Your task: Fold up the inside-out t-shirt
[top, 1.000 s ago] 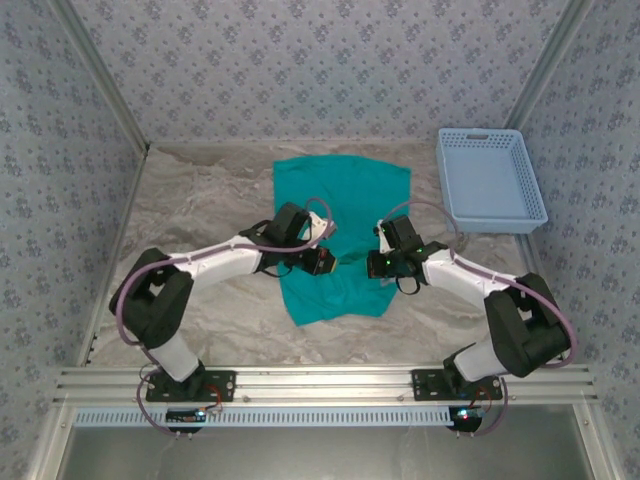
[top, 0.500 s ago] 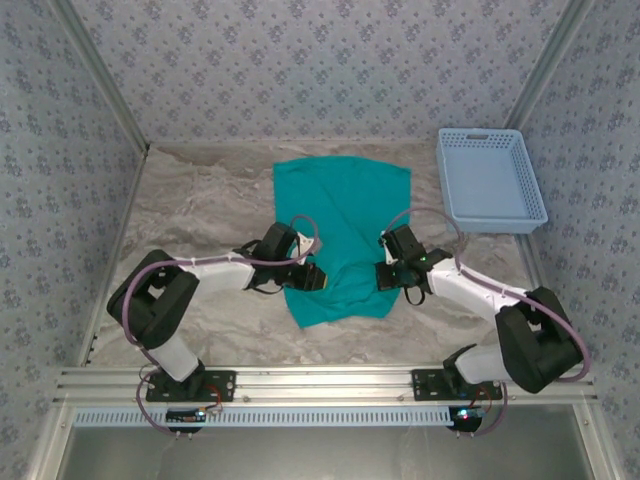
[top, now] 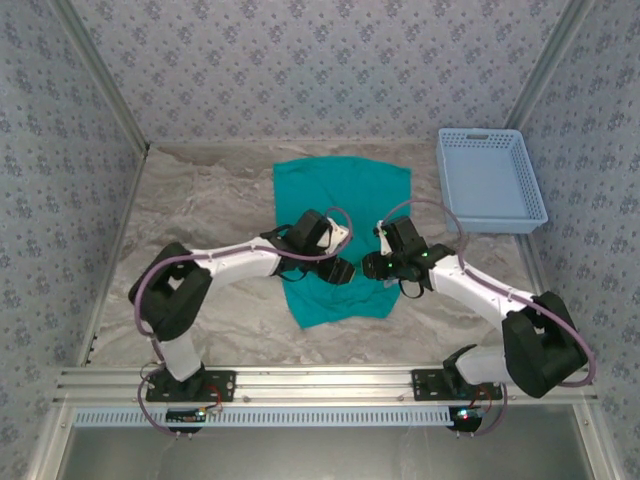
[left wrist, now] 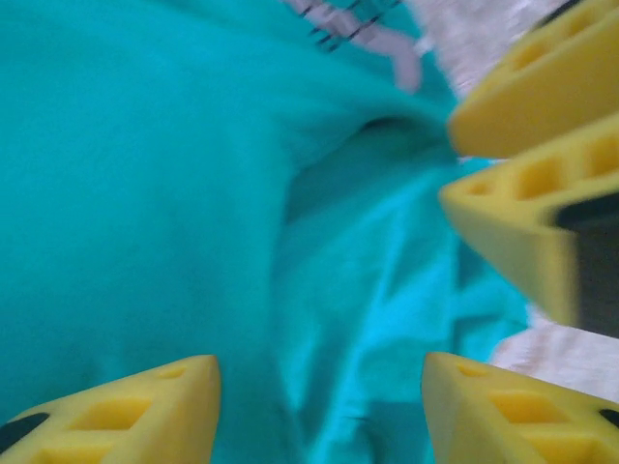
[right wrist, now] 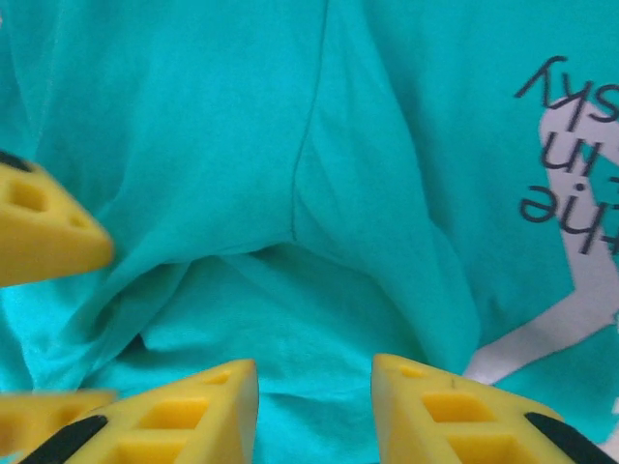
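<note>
Left end effector [top: 345,270]: yellow foam fingers set wide apart, nothing between them, hovering just above the cloth. Right end effector [top: 368,267]: fingers parted more narrowly, likewise holding nothing, close beside the left one with tips nearly facing

Item: teal-green soft fabric t-shirt [top: 340,190], lying at the middle of the pale marbled surface [top: 200,210]
- Far half: flat, roughly squared, smooth
- Near half: narrower and rumpled, with a raised ridge and a shadowed pocket of gathered cloth under both sets of fingers in the wrist views
- A stitched seam [right wrist: 309,145] runs down into that bunching
- Pale printed graphic with dark lettering [right wrist: 571,242] at one side of it

Step in hand, by judgement: a fold over the middle is part made, with both end effectors off the cloth and poised between grasps

Next move calls for: a fresh pinch on a single loose edge by each end effector, the two set well apart, so the cloth travels taut rather than bunched

Nearby: light blue rectangular plastic basket [top: 490,185], at the far right, apart from the shirt
</note>
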{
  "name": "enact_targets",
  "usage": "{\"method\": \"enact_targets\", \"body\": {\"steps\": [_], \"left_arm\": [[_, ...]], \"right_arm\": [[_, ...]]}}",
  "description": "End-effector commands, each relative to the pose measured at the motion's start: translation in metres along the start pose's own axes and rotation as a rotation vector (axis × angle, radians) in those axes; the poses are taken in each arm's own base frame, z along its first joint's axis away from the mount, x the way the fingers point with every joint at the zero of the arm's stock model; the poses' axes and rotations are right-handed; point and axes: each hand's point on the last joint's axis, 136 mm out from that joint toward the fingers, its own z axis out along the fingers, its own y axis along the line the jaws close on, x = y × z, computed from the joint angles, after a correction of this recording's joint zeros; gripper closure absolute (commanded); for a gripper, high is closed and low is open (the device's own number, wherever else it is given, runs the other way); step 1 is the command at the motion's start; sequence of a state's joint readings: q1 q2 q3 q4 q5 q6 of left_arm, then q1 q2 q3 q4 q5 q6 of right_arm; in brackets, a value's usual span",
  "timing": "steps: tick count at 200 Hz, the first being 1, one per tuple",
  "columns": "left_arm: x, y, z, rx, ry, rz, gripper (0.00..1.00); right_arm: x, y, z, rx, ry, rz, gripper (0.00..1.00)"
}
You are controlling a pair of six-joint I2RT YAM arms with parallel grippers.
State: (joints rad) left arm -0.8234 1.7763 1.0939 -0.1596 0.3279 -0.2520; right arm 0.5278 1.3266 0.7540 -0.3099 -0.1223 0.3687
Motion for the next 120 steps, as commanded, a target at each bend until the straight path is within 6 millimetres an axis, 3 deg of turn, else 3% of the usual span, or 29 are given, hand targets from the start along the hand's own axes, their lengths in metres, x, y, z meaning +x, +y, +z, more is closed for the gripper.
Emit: {"method": "enact_targets", "body": {"steps": [1, 18, 39, 55, 92, 120], "left_arm": [[0.015, 0.02, 0.012, -0.104, 0.087, 0.038, 0.45], [0.016, 0.023, 0.017, -0.113, 0.101, 0.035, 0.51], [0.01, 0.021, 0.014, -0.11, 0.09, 0.044, 0.85], [-0.001, 0.011, 0.002, -0.073, 0.048, 0.04, 1.0], [-0.027, -0.024, -0.048, 0.126, -0.083, -0.002, 1.0], [-0.034, -0.028, -0.076, 0.247, -0.159, -0.079, 1.0]], "right_arm": [[0.002, 0.011, 0.008, -0.077, 0.015, 0.054, 0.61], [0.001, 0.016, 0.014, -0.101, 0.023, 0.065, 0.58], [0.001, 0.016, 0.024, -0.093, 0.032, 0.062, 0.56], [0.003, 0.015, 0.032, -0.072, 0.036, 0.046, 0.56], [0.007, 0.028, 0.045, -0.089, 0.028, -0.036, 0.56], [-0.001, 0.046, 0.038, -0.164, -0.037, -0.109, 0.54]]}}
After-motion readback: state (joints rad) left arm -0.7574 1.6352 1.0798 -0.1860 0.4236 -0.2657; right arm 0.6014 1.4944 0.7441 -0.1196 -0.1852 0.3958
